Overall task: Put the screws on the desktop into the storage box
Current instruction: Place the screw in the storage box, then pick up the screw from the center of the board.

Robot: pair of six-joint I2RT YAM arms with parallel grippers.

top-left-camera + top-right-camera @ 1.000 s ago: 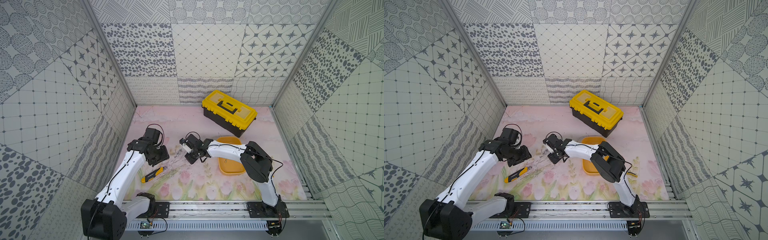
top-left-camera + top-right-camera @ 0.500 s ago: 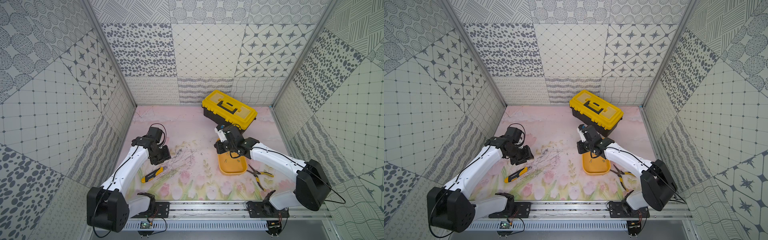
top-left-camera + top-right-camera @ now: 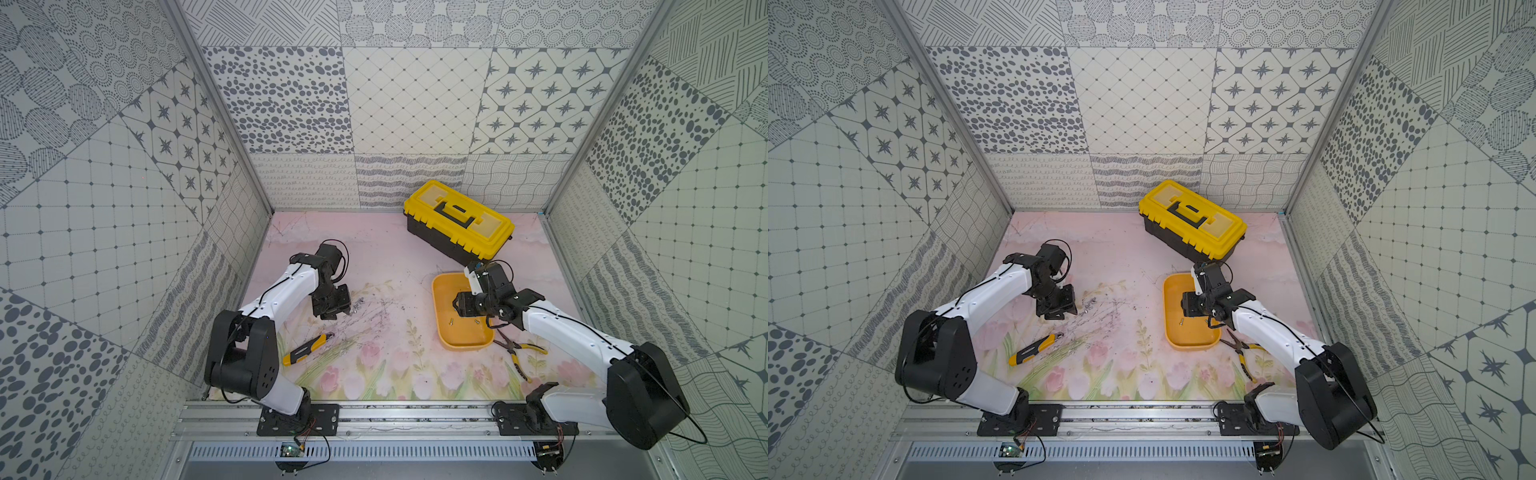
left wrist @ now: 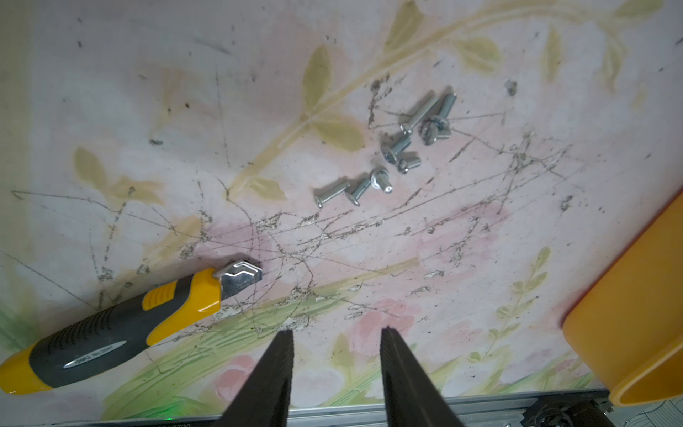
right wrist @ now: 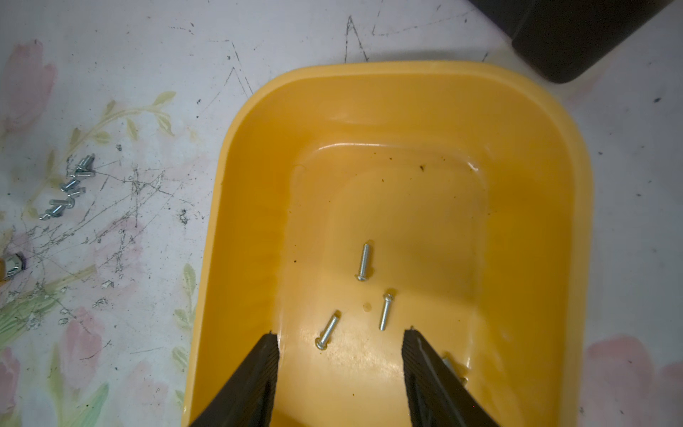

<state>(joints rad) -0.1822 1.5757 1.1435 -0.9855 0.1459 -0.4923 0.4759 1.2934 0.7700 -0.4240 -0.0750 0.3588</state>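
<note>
Clock directions are read in the top views from the middle of the desktop (image 3: 395, 257), with 12 o'clock at the far wall.

**Grippers.** The left gripper (image 4: 336, 332) has its fingers spread with nothing between them. It hangs over bare desktop near a cluster of screws (image 4: 399, 151) lying at about 9 o'clock. The right gripper (image 5: 340, 332) is likewise spread and holds nothing. It is poised over the storage box (image 5: 536, 122), which sits at about 3 o'clock. Three screws lie loose and apart on the box floor, one at (image 5: 364, 262).

**Surroundings.** A utility knife (image 3: 307, 348) lies at 8 o'clock, near the cluster but clear of it, with its metal tip pointing toward the screws. The toolbox (image 3: 459, 224) stands at 1 o'clock, and its black corner is just beside the far rim of the storage box. The pliers (image 3: 519, 347) lie at 4 o'clock, beside the near corner of the box and partly under the right arm. Whether they touch the box cannot be told.

**Hidden or unclear.**
- A fourth screw in the box is half covered by one finger (image 5: 436, 377).
- The clustered screws overlap, so their count is uncertain, and in both top views they are mere glints.
- Both grippers' fingertips are masked by their own bodies in the top views.
- The storage box is cut off at the frame edge in the left wrist view.
</note>
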